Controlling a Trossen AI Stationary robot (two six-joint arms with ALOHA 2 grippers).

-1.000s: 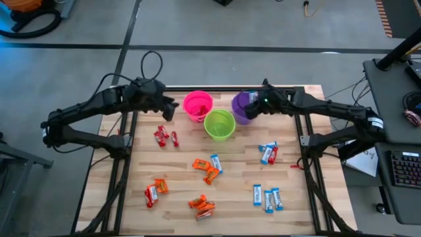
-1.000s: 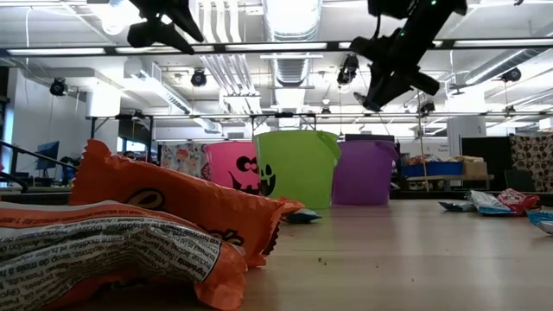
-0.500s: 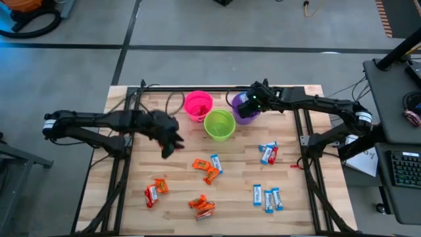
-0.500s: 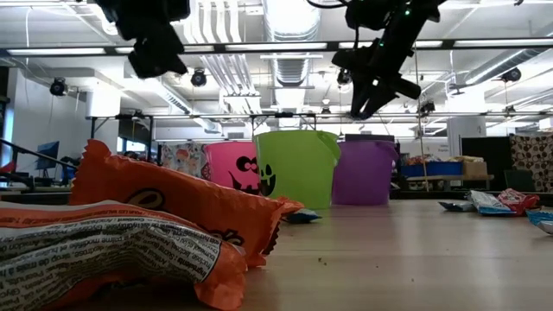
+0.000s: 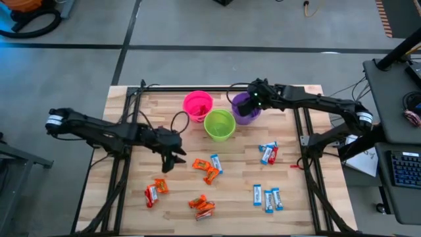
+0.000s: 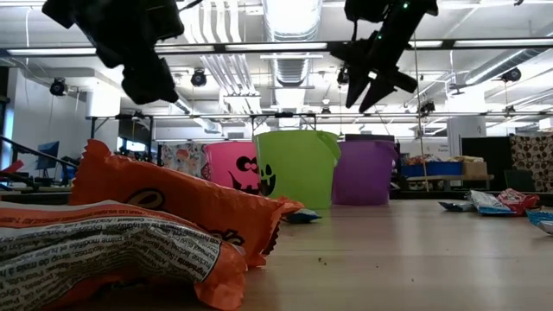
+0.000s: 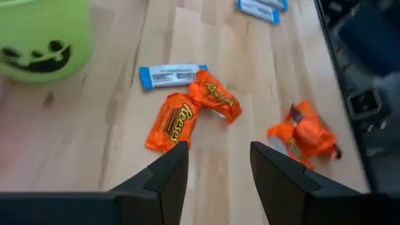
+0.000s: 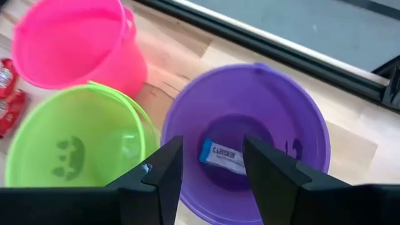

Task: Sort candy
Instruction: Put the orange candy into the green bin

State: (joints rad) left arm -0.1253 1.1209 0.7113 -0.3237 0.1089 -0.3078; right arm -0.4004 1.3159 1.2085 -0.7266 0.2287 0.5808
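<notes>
Left gripper (image 7: 214, 164): I have it over the table's left-middle, fingers parted with nothing between them, pointing at two orange candies (image 7: 192, 112) that touch each other.
Right gripper (image 8: 209, 167): I see it hanging above the purple cup (image 8: 300, 134), jaws apart and empty; one blue-and-white candy (image 8: 223, 156) lies on that cup's floor.
Cups: pink cup (image 5: 197, 105), green cup (image 5: 219, 124) and purple one stand close together at the far edge of the table (image 5: 289, 171).
Loose candy: blue-and-white pieces (image 5: 268, 197) sit at the near right, a mixed group of one red and two blue right of centre, orange ones (image 5: 202, 206) near the front.
Hard to see: my left arm covers the boards left of the pink cup. In the low view a big orange wrapper (image 6: 173, 203) blocks the near left.
</notes>
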